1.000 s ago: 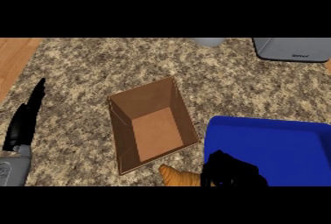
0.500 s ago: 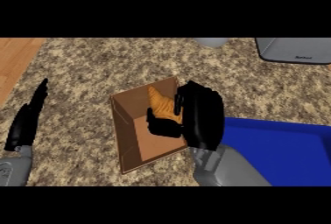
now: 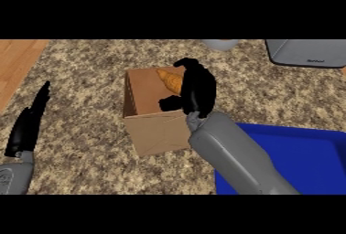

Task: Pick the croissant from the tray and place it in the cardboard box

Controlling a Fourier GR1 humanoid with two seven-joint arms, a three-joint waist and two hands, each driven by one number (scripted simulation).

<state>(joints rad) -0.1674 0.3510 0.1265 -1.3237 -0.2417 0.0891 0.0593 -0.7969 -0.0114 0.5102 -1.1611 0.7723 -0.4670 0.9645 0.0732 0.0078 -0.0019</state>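
Observation:
The open cardboard box [image 3: 159, 132] is tipped mid-counter. Over its opening hangs my right hand [image 3: 197, 91], its fingers curled round the golden croissant [image 3: 169, 80]. The croissant shows inside the box's outline near the far wall; I cannot tell whether it touches the box. The blue tray [image 3: 304, 155] lies at the lower right, partly hidden by my right forearm, and nothing shows on its visible part. At the left edge my left hand [image 3: 27, 125] rests open with straight fingers, well away from the box.
A grey appliance [image 3: 307, 52] sits at the top right and a grey round object [image 3: 219, 44] at the top edge. A wooden surface [image 3: 17, 55] borders the speckled counter [image 3: 81, 105] at the upper left.
My right hand carried the croissant off the tray's side up over the box, then further toward the box's far wall. The left hand stayed put.

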